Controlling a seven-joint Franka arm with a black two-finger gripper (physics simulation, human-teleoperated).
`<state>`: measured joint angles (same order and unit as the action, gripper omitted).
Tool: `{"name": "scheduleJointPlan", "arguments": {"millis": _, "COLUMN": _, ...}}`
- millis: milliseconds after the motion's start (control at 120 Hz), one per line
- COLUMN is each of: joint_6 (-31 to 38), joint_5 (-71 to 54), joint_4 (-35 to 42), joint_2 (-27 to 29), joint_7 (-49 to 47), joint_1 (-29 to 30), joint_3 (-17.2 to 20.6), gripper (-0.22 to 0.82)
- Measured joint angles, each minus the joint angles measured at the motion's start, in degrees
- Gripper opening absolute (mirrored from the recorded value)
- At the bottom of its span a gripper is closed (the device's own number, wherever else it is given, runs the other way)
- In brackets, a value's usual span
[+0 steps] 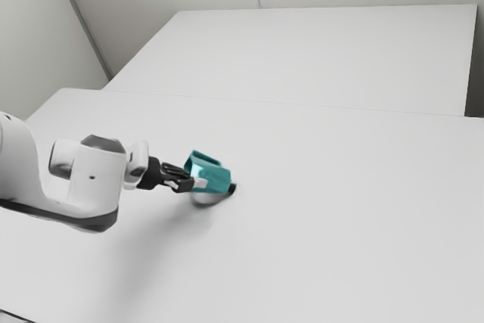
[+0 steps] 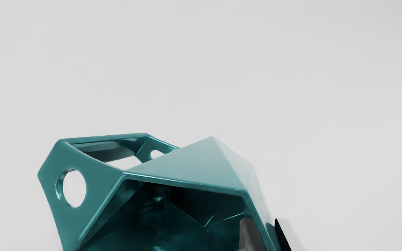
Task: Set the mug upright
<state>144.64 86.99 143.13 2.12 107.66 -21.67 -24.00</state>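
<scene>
The mug (image 1: 210,175) is at the end of the arm (image 1: 91,175), tipped on its side over the table (image 1: 325,209). Its mouth (image 2: 173,219) looks toward the gripper (image 1: 195,183), and its base points away, to the exterior view's right. The handle (image 2: 89,150) goes out from the body at the side. A round grey shape (image 1: 206,200) is seen under the mug; whether the mug touches the table there, one cannot tell.

The gripper is closed on one wall (image 2: 269,225) of the mug: one finger (image 2: 251,237) is inside the mouth, the other finger (image 2: 289,237) is outside, and the thin wall seems pinched between them.

The mug is not upright, so the step in hand is judged to be the turning. The wrist should rotate slowly, bringing the fingers to point down, so that the base goes under and the mouth looks up. It is wise to leave enough height, because the base could strike the table during the turn. The hold is at one edge only, so the mug may swing or slip; a smooth motion will help. The base should sit flat before the fingers open, and then they should withdraw straight up, without pulling the wall.
</scene>
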Motion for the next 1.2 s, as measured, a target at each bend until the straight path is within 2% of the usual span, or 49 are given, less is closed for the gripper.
{"name": "scheduleJointPlan", "arguments": {"millis": 142, "joint_6": 0.3, "joint_5": 0.0, "joint_4": -0.4, "joint_2": 0.1, "joint_7": 0.6, "joint_1": 3.1, "joint_3": 0.0, "gripper": -0.14}}
{"name": "scheduleJointPlan", "arguments": {"millis": 283, "joint_6": 1.1, "joint_5": -1.4, "joint_4": -2.7, "joint_2": 0.1, "joint_7": 1.0, "joint_1": 3.3, "joint_3": 0.3, "gripper": -0.16}}
{"name": "scheduleJointPlan", "arguments": {"millis": 433, "joint_6": 2.4, "joint_5": -17.5, "joint_4": -6.3, "joint_2": 0.9, "joint_7": -3.4, "joint_1": 2.0, "joint_3": 1.1, "gripper": -0.16}}
{"name": "scheduleJointPlan", "arguments": {"millis": 533, "joint_6": 2.4, "joint_5": -36.6, "joint_4": -6.1, "joint_2": 4.8, "joint_7": -10.8, "joint_1": 2.1, "joint_3": 1.7, "gripper": -0.17}}
{"name": "scheduleJointPlan", "arguments": {"millis": 625, "joint_6": -0.1, "joint_5": -53.6, "joint_4": -5.3, "joint_2": 9.4, "joint_7": -19.3, "joint_1": 6.9, "joint_3": 3.6, "gripper": -0.17}}
{"name": "scheduleJointPlan", "arguments": {"millis": 750, "joint_6": -4.5, "joint_5": -69.4, "joint_4": -3.6, "joint_2": 13.3, "joint_7": -30.9, "joint_1": 11.8, "joint_3": 4.2, "gripper": -0.17}}
{"name": "scheduleJointPlan", "arguments": {"millis": 958, "joint_6": -9.2, "joint_5": -90.8, "joint_4": -3.2, "joint_2": 13.6, "joint_7": -50.1, "joint_1": 12.4, "joint_3": 4.2, "gripper": -0.17}}
{"name": "scheduleJointPlan", "arguments": {"millis": 1200, "joint_6": -11.9, "joint_5": -105.0, "joint_4": -3.6, "joint_2": 11.7, "joint_7": -70.7, "joint_1": 8.1, "joint_3": 4.9, "gripper": -0.17}}
